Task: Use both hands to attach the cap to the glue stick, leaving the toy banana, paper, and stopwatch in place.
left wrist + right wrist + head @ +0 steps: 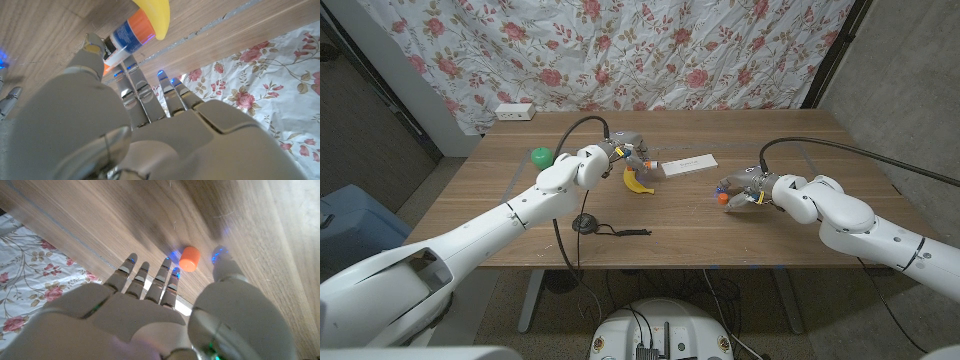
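The left hand (628,158) reached over the table (500,185) with its fingers (131,82) against the glue stick (127,37), which was held above the table near the banana (637,181) and the paper (685,163); the fingers clamped it. The right hand (745,188) hovered with fingers (165,275) spread around the orange cap (189,258), which sat on the table just beside its fingertips. A stopwatch (586,223) lay near the front edge and a green object (541,157) sat behind the left arm.
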Controlling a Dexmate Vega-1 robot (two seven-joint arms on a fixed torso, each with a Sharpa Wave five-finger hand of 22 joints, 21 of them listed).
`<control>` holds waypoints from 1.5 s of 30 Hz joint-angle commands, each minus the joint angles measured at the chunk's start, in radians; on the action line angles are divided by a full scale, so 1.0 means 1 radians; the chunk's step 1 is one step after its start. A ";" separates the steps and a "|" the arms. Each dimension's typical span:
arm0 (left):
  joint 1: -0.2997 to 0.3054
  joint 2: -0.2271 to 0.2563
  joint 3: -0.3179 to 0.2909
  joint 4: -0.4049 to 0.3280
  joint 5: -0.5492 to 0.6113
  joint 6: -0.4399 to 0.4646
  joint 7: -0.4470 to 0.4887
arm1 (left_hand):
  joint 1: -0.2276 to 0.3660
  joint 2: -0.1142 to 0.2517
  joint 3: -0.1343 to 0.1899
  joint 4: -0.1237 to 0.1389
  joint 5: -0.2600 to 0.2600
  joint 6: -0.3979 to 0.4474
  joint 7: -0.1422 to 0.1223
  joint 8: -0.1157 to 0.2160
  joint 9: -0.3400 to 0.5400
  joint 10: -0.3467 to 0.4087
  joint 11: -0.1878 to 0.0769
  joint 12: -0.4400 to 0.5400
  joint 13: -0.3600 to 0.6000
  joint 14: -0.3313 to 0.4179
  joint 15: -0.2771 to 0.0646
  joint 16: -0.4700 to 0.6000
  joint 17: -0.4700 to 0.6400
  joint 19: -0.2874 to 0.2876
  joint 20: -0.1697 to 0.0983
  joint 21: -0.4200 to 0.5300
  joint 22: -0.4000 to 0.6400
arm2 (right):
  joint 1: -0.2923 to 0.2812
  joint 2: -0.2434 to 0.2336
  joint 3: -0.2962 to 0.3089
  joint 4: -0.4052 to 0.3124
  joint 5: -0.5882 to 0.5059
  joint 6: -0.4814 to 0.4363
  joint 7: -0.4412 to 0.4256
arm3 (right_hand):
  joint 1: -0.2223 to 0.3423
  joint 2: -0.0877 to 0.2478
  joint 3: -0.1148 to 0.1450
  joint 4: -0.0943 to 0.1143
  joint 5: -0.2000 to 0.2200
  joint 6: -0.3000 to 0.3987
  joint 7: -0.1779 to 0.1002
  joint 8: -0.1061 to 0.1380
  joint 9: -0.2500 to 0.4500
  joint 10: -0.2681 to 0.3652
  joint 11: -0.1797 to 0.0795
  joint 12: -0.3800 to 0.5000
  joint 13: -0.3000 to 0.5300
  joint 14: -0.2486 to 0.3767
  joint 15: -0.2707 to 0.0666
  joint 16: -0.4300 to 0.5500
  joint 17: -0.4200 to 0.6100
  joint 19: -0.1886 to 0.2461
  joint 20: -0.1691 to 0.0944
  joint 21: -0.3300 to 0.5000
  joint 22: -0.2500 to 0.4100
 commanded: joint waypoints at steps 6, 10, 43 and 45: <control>0.004 -0.002 0.005 0.001 0.005 0.000 -0.001 | -0.018 0.046 0.004 0.005 0.007 0.095 -0.014 0.007 0.026 0.019 -0.021 0.007 0.004 -0.003 -0.147 0.002 0.003 0.003 -0.044 0.005 0.002 | -0.010 0.010 0.009 0.016 -0.024 0.016 -0.040 | 0.043 0.010 -0.006 0.008 0.013 0.072 -0.012 0.024 0.010 0.075 -0.008 -0.001 0.003 0.051 -0.079 0.015 0.003 0.032 -0.005 0.001 0.002; 0.007 -0.003 0.007 -0.003 0.013 0.013 -0.004 | -0.019 0.049 0.003 0.005 0.007 0.096 -0.010 0.007 0.025 0.018 -0.021 0.007 0.004 -0.003 -0.147 0.002 0.003 0.003 -0.044 0.005 0.002 | -0.015 0.007 0.016 0.020 -0.020 0.025 -0.062 | 0.051 0.007 -0.015 0.009 0.017 0.109 -0.012 0.037 0.012 0.111 -0.009 -0.003 0.003 0.071 -0.089 0.019 0.003 0.044 -0.010 0.001 0.002; 0.006 0.001 0.005 0.001 0.012 -0.001 -0.007 | -0.026 0.061 0.001 0.004 0.008 0.089 -0.009 0.002 0.021 0.011 -0.021 0.006 0.004 -0.005 -0.146 0.001 0.002 0.003 -0.043 0.005 0.002 | -0.034 0.028 0.018 0.070 -0.015 0.071 -0.197 | 0.147 0.029 -0.052 0.003 0.025 0.309 -0.015 0.109 0.023 0.288 -0.015 -0.015 0.005 0.198 -0.151 0.047 0.010 0.110 -0.044 0.000 0.003; 0.006 0.003 0.005 0.002 0.009 -0.008 -0.006 | -0.026 0.061 0.001 0.004 0.008 0.090 -0.009 0.002 0.021 0.011 -0.021 0.006 0.004 -0.005 -0.146 0.001 0.002 0.003 -0.043 0.005 0.002 | -0.033 0.030 0.017 0.073 -0.014 0.072 -0.201 | 0.152 0.029 -0.053 0.003 0.024 0.315 -0.015 0.112 0.023 0.294 -0.015 -0.015 0.005 0.200 -0.152 0.047 0.010 0.113 -0.046 0.000 0.003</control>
